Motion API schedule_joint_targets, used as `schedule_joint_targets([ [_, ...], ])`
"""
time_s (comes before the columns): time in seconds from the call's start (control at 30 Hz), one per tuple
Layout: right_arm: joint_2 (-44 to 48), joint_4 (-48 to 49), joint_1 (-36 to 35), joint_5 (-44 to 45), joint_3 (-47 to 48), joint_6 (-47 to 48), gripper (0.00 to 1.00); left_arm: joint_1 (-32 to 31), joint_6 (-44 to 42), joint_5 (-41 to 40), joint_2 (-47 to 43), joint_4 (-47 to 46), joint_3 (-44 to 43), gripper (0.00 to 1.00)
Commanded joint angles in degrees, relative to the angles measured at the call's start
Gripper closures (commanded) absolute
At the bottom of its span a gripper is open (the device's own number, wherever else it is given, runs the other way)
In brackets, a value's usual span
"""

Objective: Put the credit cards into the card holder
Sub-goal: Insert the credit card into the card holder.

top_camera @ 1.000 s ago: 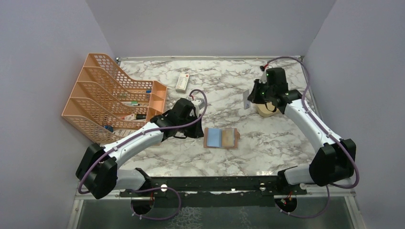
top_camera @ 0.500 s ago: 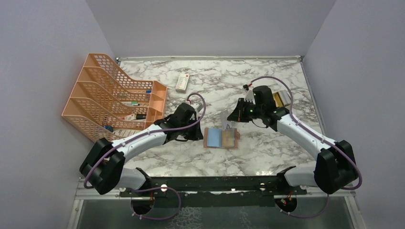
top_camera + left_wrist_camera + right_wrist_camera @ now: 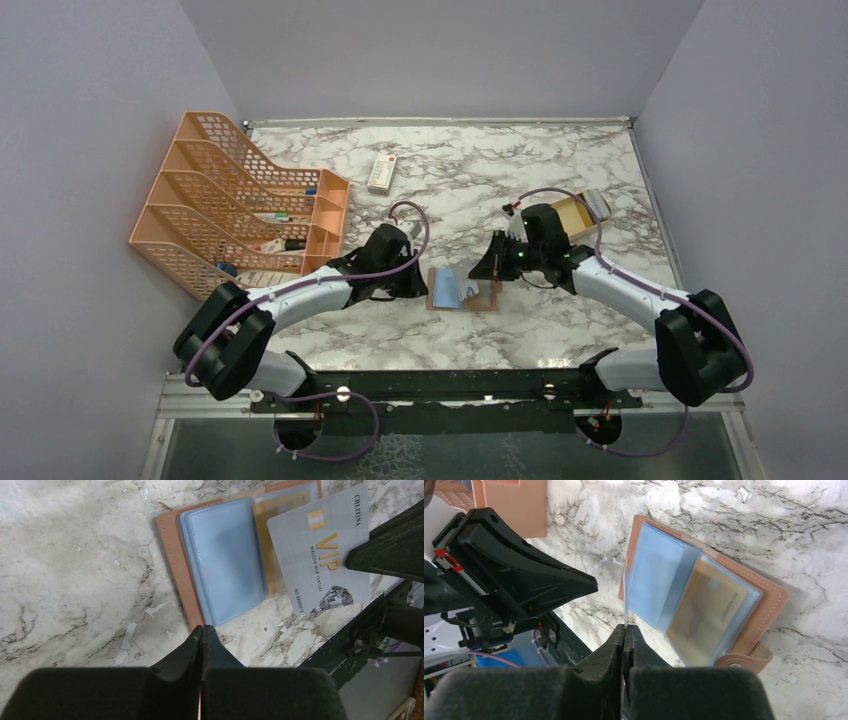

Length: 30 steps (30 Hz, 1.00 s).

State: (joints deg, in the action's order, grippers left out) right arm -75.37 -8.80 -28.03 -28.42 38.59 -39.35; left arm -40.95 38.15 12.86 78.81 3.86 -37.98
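Observation:
The brown card holder [image 3: 488,297] lies open on the marble table, with a gold card [image 3: 709,610] in a clear sleeve and pale blue sleeves [image 3: 654,577] beside it. My right gripper [image 3: 492,268] is shut on a grey VIP card [image 3: 320,555] and holds it on edge just over the holder's blue sleeves. In the right wrist view the card [image 3: 625,595] shows edge-on above the gripper [image 3: 624,627]. My left gripper [image 3: 418,285] is shut and empty. Its tips [image 3: 202,628] sit at the holder's brown edge [image 3: 172,555].
An orange mesh file rack [image 3: 230,200] stands at the left. A white remote-like item [image 3: 382,172] lies at the back. A tan shallow box [image 3: 572,212] sits behind the right arm. Grey walls close in the left, the right and the back.
My right gripper has carried the grey card from the tan box leftward and down to the open holder. My left gripper has edged closer to the holder's left edge.

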Motion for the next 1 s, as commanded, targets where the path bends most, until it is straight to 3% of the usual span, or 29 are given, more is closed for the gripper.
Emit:
schedule_joint_targets([
  [0.0,-0.8,2.1,-0.2,2.4,-0.6,-0.2,0.99,0.2,2.0,2.9,1.3,-5.1,0.7,1.0],
  [0.4,-4.0,2.3,0.1,7.4,-2.5,2.2,0.99,0.2,-0.2,3.2,5.6,-7.0,-1.5,1.0],
  [0.97,-8.3,7.8,5.0,-3.6,-4.8,1.8,0.99,0.2,1.7,3.3,11.3,-8.4,1.9,1.0],
])
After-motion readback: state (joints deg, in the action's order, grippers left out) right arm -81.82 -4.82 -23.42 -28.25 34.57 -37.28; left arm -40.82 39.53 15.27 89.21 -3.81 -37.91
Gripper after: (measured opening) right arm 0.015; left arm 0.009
